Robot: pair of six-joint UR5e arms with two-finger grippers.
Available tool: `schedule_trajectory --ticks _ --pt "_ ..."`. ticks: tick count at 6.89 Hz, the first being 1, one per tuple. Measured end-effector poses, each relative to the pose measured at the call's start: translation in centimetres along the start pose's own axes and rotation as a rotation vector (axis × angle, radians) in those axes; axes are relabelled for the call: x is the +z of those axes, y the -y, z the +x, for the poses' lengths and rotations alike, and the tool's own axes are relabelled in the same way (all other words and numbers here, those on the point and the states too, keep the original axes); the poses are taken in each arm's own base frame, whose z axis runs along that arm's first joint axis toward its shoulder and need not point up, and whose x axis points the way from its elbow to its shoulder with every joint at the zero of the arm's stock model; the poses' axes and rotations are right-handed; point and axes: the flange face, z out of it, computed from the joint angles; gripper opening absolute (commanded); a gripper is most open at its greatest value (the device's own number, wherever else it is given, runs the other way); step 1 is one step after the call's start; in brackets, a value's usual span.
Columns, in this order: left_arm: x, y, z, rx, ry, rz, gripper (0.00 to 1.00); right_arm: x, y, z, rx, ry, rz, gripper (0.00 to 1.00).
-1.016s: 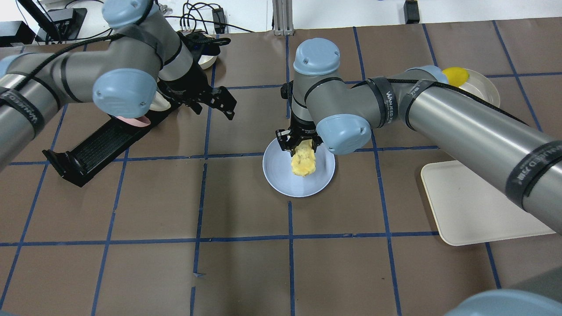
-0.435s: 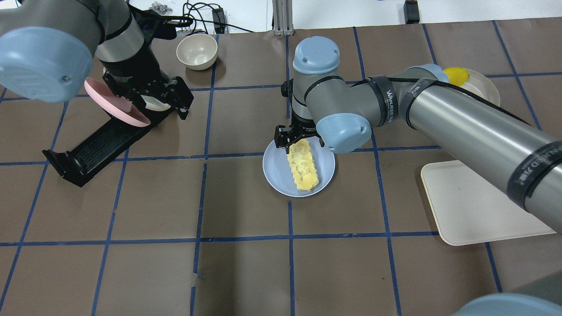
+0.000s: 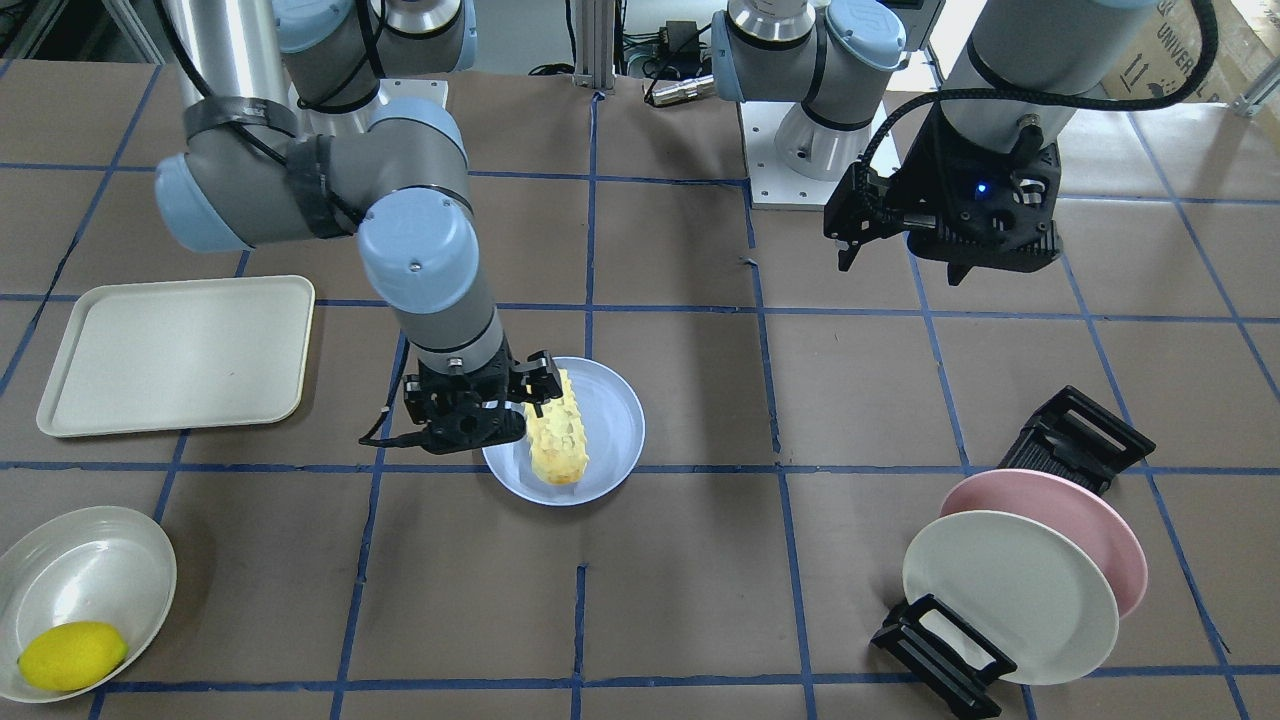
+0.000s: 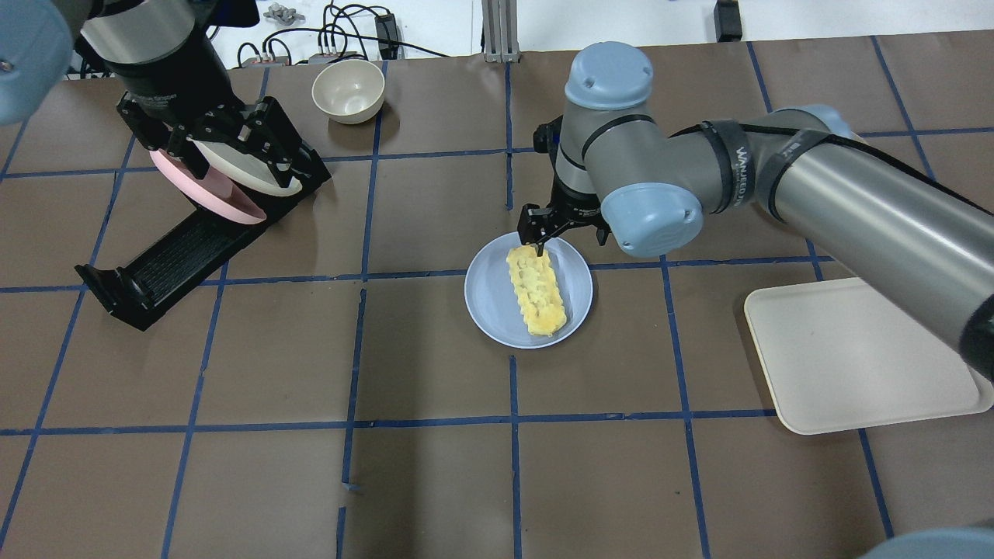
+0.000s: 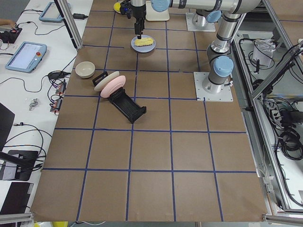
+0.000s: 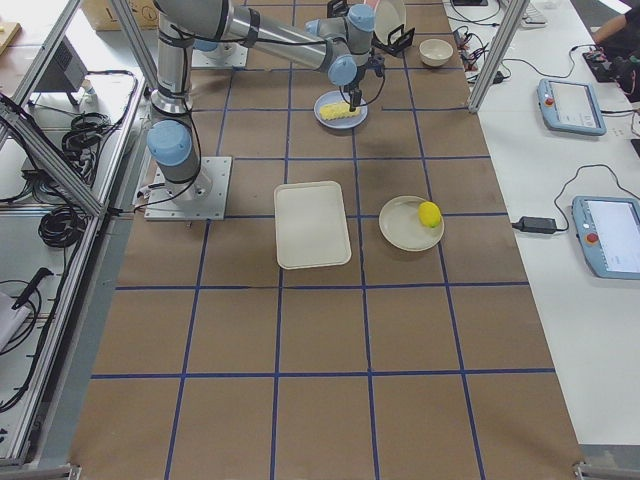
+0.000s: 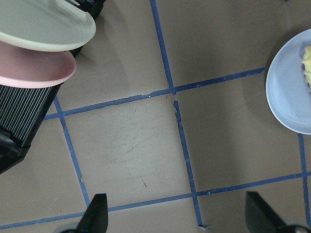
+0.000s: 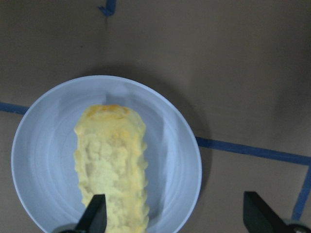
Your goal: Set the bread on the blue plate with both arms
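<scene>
Left claw [image 7: 177, 218]: jaws spread wide, empty, held high near the plate rack [image 4: 167, 260] and well apart from the work.

Blue plate [image 4: 485, 299]: flat on the desk [image 4: 435, 466], near its centre.

Bread [image 4: 536, 291]: lying flat in the plate, inside the rim. Its long axis runs away from the robot with a slight slant.

Right claw [image 4: 567, 229]: jaws spread wide, gripping nothing, at the plate's far rim. This arm is much the nearer. In its wrist view one fingertip [image 8: 95, 216] overlaps the bread's end, and the other stands beyond the plate. Contact cannot be confirmed.

Judgement: placement looks complete. A straight upward retreat avoids dragging the bread.
</scene>
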Motion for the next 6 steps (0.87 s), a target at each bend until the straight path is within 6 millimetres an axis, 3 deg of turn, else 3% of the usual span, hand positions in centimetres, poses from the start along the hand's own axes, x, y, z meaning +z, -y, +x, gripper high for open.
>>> schedule_trajectory --ticks 1,3,4,6 --pt "-0.3 -0.1 -0.1 -0.015 -0.013 0.005 1.0 -2.7 -0.5 3.1 0.042 -0.014 0.006 1.0" --pt "-0.9 -0.3 -0.2 -0.041 -0.008 0.017 1.0 -9.2 -3.6 8.6 0.114 -0.085 -0.01 1.0" --pt "-1.0 -0.3 -0.2 -0.045 -0.006 0.016 1.0 -12.1 -5.7 10.3 0.131 -0.101 -0.016 1.0" --pt "-0.9 -0.3 -0.2 -0.048 -0.007 0.015 1.0 -16.0 -9.1 11.6 0.154 -0.102 -0.026 1.0"
